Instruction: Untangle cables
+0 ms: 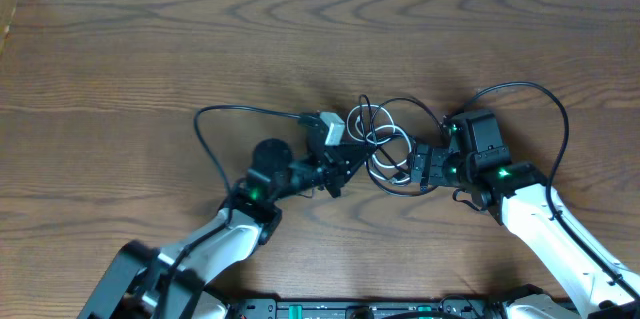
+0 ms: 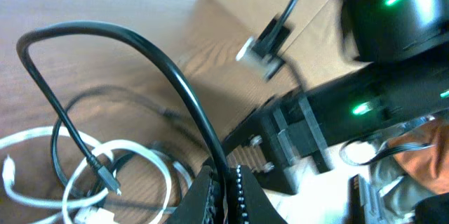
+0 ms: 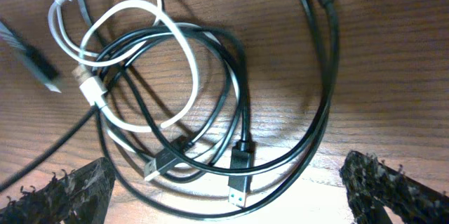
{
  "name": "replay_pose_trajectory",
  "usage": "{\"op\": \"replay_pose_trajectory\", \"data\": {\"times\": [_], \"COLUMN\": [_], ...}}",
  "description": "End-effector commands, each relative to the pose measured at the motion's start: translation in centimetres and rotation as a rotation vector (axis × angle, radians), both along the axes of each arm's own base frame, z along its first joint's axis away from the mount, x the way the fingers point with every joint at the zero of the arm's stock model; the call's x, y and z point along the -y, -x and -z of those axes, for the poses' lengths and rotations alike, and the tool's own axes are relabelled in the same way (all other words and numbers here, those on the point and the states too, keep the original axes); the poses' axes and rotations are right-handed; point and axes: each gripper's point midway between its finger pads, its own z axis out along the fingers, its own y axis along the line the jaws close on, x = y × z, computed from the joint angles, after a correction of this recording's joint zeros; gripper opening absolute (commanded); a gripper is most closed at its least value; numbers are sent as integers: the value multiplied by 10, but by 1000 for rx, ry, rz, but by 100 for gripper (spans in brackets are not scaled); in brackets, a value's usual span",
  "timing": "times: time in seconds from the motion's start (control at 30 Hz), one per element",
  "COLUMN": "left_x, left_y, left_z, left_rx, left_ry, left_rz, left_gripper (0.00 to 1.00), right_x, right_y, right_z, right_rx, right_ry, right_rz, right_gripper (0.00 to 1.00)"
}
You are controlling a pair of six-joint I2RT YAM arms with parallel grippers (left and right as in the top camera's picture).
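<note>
1. A brown wood-grain table (image 1: 120,49) fills the overhead view. A white strip runs along its far edge.
2. At the left, a thick black wire (image 1: 205,129) sweeps out in a broad loop from the left arm (image 1: 215,244), which reaches in from the lower left corner.
3. The left gripper (image 1: 345,164) points right, at the left edge of the cable pile. In its wrist view the ribbed fingers (image 2: 242,196) are pressed together on a thin black cable (image 2: 140,48).
4. From that pinch the thin black cable arches up and over to the left. It then drops to a small plug (image 2: 105,176) that hangs among white loops.
5. The looped bundle of cords (image 1: 385,144) lies on the table just right of centre, between the two grippers.
6. In the right wrist view, a thin white cable (image 3: 195,69) curls through the black coils. Its pale connector (image 3: 91,89) sits at the left of the pile, and two dark flat plugs (image 3: 238,175) lie side by side near the bottom.
7. The right gripper (image 1: 415,167) faces left at the bundle's right edge. Its rough black fingers (image 3: 393,189) are spread wide, one on either side of the coils, and hold nothing.
8. Another thick black wire (image 1: 540,94) arcs over the right arm (image 1: 560,234).
</note>
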Motion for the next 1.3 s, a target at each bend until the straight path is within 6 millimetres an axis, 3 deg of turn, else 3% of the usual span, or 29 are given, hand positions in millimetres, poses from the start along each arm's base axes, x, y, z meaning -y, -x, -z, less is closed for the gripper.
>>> {"op": "replay_pose_trajectory", "data": {"times": [0.0,0.37,0.6,0.9,0.93,1.0,1.07,1.13,1.27], "left_x": [0,-6,-18,-34,-36,-42,-51,-60,-80], "left_y": [10,25,34,25,24,20,15,9,5], "left_z": [-34,-82,-116,-126,-127,-132,-140,-147,-159], "left_rx": [51,130,229,228,231,248,266,269,300], "left_ry": [62,144,190,213,214,217,223,236,234], "left_rz": [68,76,60,7,0,-22,-52,-84,-97], "left_gripper": [7,7,8,7,8,8,8,8,7], "right_x": [0,-9,-13,-32,-32,-29,-24,-21,-11], "right_y": [-2,-13,-5,3,3,3,2,2,2], "right_z": [-1,-4,28,57,59,63,64,65,68], "right_rx": [10,43,-69,-153,-156,-161,-161,-157,-165], "right_ry": [8,-41,-40,-68,-64,-41,-19,-4,39], "right_rz": [14,19,1,-54,-56,-39,-15,-7,39], "right_gripper": [99,99,99,99,95,49,14,1,1]}}
